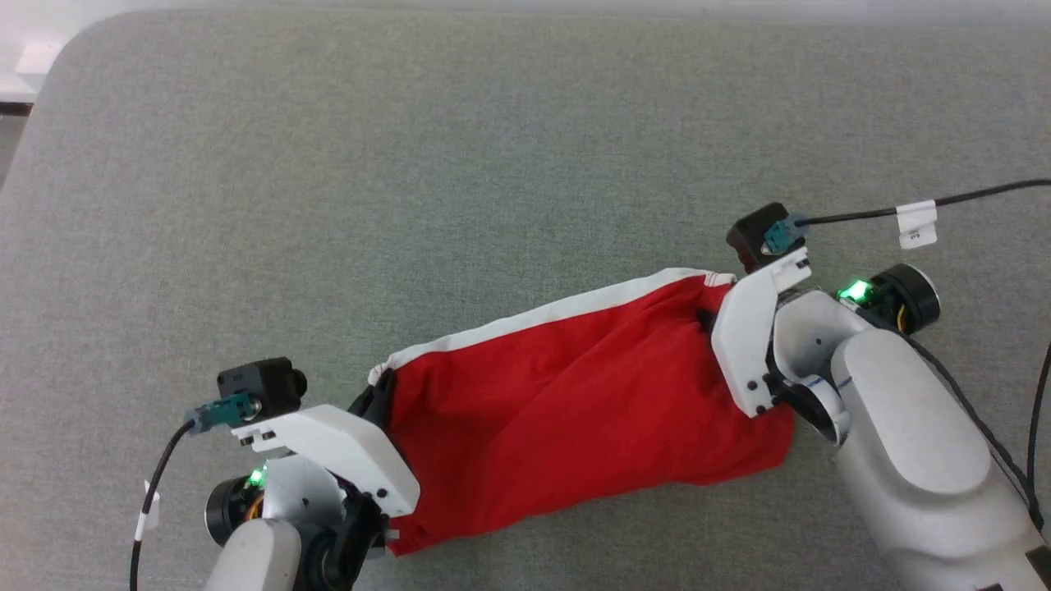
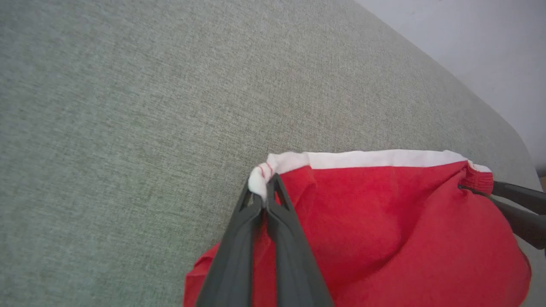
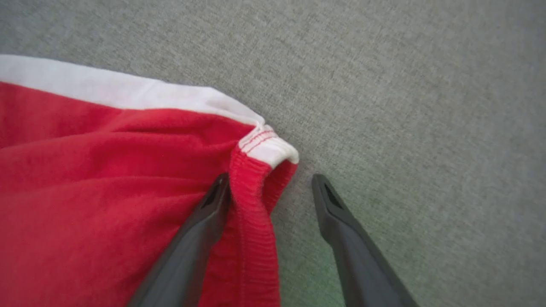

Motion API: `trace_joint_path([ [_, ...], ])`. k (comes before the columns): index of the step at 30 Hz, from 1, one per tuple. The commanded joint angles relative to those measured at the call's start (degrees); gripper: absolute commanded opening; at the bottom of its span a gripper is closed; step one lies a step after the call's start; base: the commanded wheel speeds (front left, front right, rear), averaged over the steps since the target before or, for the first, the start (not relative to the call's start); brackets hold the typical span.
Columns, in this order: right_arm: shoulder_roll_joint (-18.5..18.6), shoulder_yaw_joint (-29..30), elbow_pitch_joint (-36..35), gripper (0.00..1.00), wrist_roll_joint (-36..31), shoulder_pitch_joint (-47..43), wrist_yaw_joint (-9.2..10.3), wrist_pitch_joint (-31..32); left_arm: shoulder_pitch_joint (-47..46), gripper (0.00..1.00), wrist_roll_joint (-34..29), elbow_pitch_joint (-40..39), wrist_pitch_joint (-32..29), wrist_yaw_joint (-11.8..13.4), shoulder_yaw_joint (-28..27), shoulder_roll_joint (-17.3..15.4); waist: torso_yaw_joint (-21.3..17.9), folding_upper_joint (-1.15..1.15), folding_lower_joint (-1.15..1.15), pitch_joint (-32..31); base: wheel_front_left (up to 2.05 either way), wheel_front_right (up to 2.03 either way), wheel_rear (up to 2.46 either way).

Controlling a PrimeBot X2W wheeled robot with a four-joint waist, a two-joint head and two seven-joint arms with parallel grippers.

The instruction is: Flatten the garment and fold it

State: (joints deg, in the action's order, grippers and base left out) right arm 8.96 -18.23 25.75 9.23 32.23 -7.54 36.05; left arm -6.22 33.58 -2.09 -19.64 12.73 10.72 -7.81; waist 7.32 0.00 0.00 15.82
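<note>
**Item.** The garment (image 1: 575, 410) lies on the grey cloth surface (image 1: 410, 164), drawn crosswise between the two arms, with its white band (image 1: 558, 312) along the far edge. It is not flat: a broad fold runs through the middle and the near edge bulges.

**Left gripper** (image 2: 265, 200). The fingers are pressed together, pinching the corner of the white band at the garment's left end. A nub of white shows past the tips, and the hold looks sound.

**Right gripper** (image 3: 271, 182). The fingers are spread. One lies against the red cloth beside the ribbed edge (image 3: 251, 213) at the right-hand corner, and the other is over bare surface just beside it. The ribbing stands between them, unclamped.

**Handling assessment.** This is a light, thin, limp knit (no stiffness to speak of). It will likely sag and crease wherever unsupported, and give a little under pull. It is not fragile, and on this textured surface it should drag rather than slide. The best holds are the seamed corners, where band and ribbing double the cloth and give the fingers bulk. The right corner wants a firm pinch before any tensioning.
</note>
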Motion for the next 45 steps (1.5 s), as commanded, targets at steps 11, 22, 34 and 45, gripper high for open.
trace_joint_path([
  [11,2.3,-8.5,6.2,0.00,5.7,2.9,0.05,-6.5,0.1,0.00,0.5,2.9,0.7,-1.0,0.4,0.0,-0.2,0.00,0.00,0.1,0.00,0.00,0.00],
  [22,5.5,-8.2,-0.2,0.00,19.5,8.1,0.05,-10.0,-12.0,0.00,3.6,3.6,3.0,-6.1,-2.3,-1.4,-2.7,0.00,0.00,-3.5,0.00,0.00,0.00],
  [34,6.0,-1.3,0.1,0.00,32.5,25.9,0.05,-4.8,-38.8,0.00,-0.6,15.4,-1.9,-6.4,-2.7,-7.7,-6.5,0.00,0.00,-1.4,0.00,0.00,0.00],
  [45,0.7,3.8,11.0,0.00,26.8,46.3,0.05,-16.0,-63.5,0.00,-6.5,28.0,5.7,-4.6,-2.6,-9.0,-7.9,0.00,0.00,3.0,0.00,0.00,0.00],
])
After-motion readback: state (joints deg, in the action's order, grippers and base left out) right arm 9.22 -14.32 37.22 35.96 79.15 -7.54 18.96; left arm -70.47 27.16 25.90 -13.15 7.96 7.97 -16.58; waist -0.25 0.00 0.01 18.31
